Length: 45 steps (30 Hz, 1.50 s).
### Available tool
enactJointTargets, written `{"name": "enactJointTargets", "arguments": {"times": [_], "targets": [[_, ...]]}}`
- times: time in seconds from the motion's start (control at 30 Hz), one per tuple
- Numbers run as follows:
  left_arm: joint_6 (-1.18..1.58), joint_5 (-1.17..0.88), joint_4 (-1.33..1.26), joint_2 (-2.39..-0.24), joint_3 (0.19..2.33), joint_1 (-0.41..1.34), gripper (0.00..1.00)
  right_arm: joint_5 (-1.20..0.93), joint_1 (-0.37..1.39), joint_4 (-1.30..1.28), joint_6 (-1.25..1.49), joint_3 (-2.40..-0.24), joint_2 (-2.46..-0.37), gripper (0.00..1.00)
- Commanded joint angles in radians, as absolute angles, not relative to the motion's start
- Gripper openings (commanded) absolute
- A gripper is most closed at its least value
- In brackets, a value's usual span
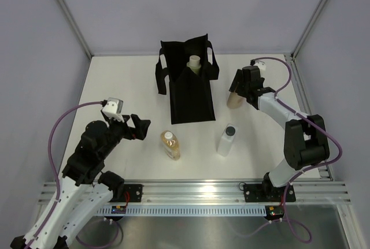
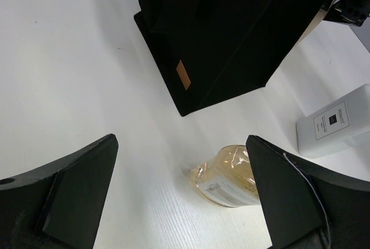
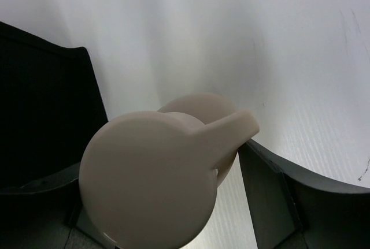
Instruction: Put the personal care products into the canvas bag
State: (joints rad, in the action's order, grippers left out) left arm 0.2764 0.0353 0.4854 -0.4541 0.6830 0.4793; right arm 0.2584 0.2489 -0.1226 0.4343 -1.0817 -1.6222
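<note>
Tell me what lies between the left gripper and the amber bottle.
Nothing but bare white table lies between the open left gripper and the amber bottle. The top view shows it, and the left wrist view agrees.

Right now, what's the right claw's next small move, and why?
Probably open the right claw, then close it again on the beige pump bottle before any lift. Its fingers flank the pump head in the wrist view, but contact isn't clear, and the bottle stands on the table right of the canvas bag.
</note>
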Motion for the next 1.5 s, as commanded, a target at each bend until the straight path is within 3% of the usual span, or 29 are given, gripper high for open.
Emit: {"name": "enactJointTargets", "arguments": {"times": [0.0, 0.07, 0.17, 0.2, 0.37, 0.63, 0.83, 0.93, 0.97, 1.0, 1.1, 1.33, 1.47], "targets": [[0.265, 0.014, 0.453, -0.448, 0.692, 0.477, 0.99, 0.226, 0.252, -0.095, 0.405, -1.069, -1.574, 0.64], [0.265, 0.012, 0.454, -0.445, 0.690, 0.477, 0.99, 0.203, 0.249, -0.098, 0.387, -1.072, -1.569, 0.57], [0.267, 0.008, 0.454, -0.434, 0.686, 0.477, 0.99, 0.167, 0.239, -0.104, 0.365, -1.077, -1.552, 0.35], [0.268, 0.008, 0.454, -0.430, 0.681, 0.477, 0.99, 0.150, 0.232, -0.107, 0.353, -1.078, -1.546, 0.23], [0.268, 0.006, 0.449, -0.416, 0.678, 0.477, 0.99, -0.033, 0.196, -0.118, 0.230, -1.081, -1.477, 0.00], [0.270, 0.006, 0.448, -0.416, 0.675, 0.477, 0.99, -0.305, 0.178, -0.233, -0.054, -1.086, -1.469, 0.00], [0.272, 0.006, 0.446, -0.410, 0.672, 0.477, 0.99, -0.276, 0.175, -0.233, -0.133, -1.040, -1.491, 0.00], [0.270, 0.006, 0.442, -0.413, 0.670, 0.477, 0.99, -0.250, 0.175, -0.204, -0.156, -0.997, -1.482, 0.12], [0.270, 0.006, 0.442, -0.411, 0.670, 0.477, 0.99, -0.247, 0.175, -0.201, -0.161, -0.991, -1.479, 0.20], [0.270, 0.006, 0.440, -0.413, 0.670, 0.477, 0.99, -0.244, 0.175, -0.207, -0.172, -0.986, -1.477, 0.33], [0.270, -0.020, 0.439, -0.414, 0.667, 0.477, 0.99, -0.258, 0.175, -0.224, -0.190, -0.986, -1.473, 0.58], [0.271, -0.018, 0.440, -0.410, 0.666, 0.477, 0.99, -0.265, 0.175, -0.215, -0.209, -0.956, -1.436, 0.91], [0.272, -0.017, 0.442, -0.403, 0.666, 0.477, 0.99, -0.267, 0.175, -0.221, -0.190, -0.969, -1.466, 0.99]]}}
